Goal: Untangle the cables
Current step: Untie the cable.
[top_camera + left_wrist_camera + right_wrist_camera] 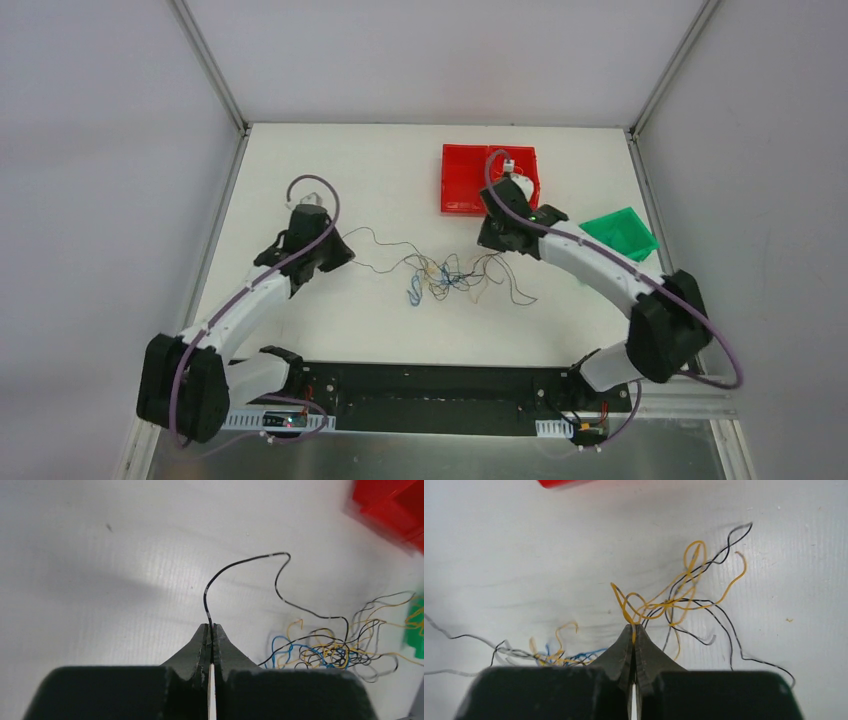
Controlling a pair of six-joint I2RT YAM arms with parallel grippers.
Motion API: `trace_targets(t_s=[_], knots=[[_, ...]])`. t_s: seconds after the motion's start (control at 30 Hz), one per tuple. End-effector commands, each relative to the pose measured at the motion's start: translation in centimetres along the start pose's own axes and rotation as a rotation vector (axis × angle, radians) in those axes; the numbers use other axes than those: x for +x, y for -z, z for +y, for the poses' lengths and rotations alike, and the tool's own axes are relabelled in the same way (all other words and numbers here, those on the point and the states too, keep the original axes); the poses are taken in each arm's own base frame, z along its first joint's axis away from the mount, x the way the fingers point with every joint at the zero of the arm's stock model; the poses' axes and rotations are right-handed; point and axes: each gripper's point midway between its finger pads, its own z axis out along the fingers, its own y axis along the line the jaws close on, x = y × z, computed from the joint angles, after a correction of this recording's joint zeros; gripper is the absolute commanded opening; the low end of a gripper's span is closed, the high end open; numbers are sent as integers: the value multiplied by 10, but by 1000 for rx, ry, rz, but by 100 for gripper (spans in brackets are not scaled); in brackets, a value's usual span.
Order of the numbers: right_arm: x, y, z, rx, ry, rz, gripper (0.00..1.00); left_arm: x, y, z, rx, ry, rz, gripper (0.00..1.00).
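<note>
The cables [447, 275] lie as a loose clump of yellow, blue and black strands in the middle of the white table. My left gripper [212, 626] is shut on a black cable [235, 565] that loops away to the clump [330, 650] at the right. In the top view the left gripper [340, 255] is left of the clump. My right gripper [634, 627] is shut on a yellow cable [659, 605] among yellow and black loops. In the top view the right gripper [490, 238] is at the clump's upper right.
A red bin [462, 178] stands at the back, just behind the right gripper; its corner shows in the left wrist view [395, 505]. A green tray [620, 232] sits at the right. The walls of the enclosure rise at the table's left, right and far edges.
</note>
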Motion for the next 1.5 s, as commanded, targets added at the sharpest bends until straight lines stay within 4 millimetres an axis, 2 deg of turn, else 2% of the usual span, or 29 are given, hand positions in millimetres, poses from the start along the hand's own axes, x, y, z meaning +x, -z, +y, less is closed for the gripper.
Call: trace_targets(t_s=[0.0, 0.13, 0.27, 0.43, 0.53, 0.63, 0.73, 0.87, 0.93, 0.97, 1.07, 1.13, 1.2, 1.33, 1.47], knots=[[-21, 64, -9, -135, -67, -56, 0, -25, 28, 9, 87, 199, -74, 0], [-32, 115, -22, -317, -209, -50, 0, -49, 52, 30, 74, 278, -146, 0], [-53, 155, -59, -300, -309, -138, 0, -73, 72, 55, 8, 383, -211, 0], [-75, 179, -128, -79, -457, -288, 0, -94, 96, 91, -100, 514, -311, 0], [-82, 193, -164, 54, -531, -394, 0, -95, 109, 118, -227, 589, -353, 0], [-87, 209, -188, 135, -585, -491, 0, -95, 115, 123, -255, 606, -371, 0], [-92, 221, -195, 153, -592, -548, 0, -93, 114, 124, -258, 612, -367, 0], [-97, 224, -179, 65, -555, -535, 0, -94, 110, 115, -208, 593, -337, 0], [-97, 221, -153, -62, -484, -482, 0, -98, 103, 96, -101, 532, -301, 3], [-95, 219, -136, -147, -448, -442, 0, -101, 101, 82, -20, 489, -275, 9], [-79, 216, -82, -415, -377, -266, 0, -98, 97, 31, 192, 331, -161, 42], [-71, 212, -65, -464, -344, -221, 0, -90, 97, 7, 232, 222, -128, 69], [-66, 208, -57, -450, -296, -219, 0, -80, 97, -14, 237, 128, -118, 85], [-60, 196, -51, -387, -244, -192, 0, -59, 90, -49, 269, -18, -52, 92], [-59, 181, -54, -338, -255, -168, 0, -30, 72, -77, 260, -167, 25, 88]])
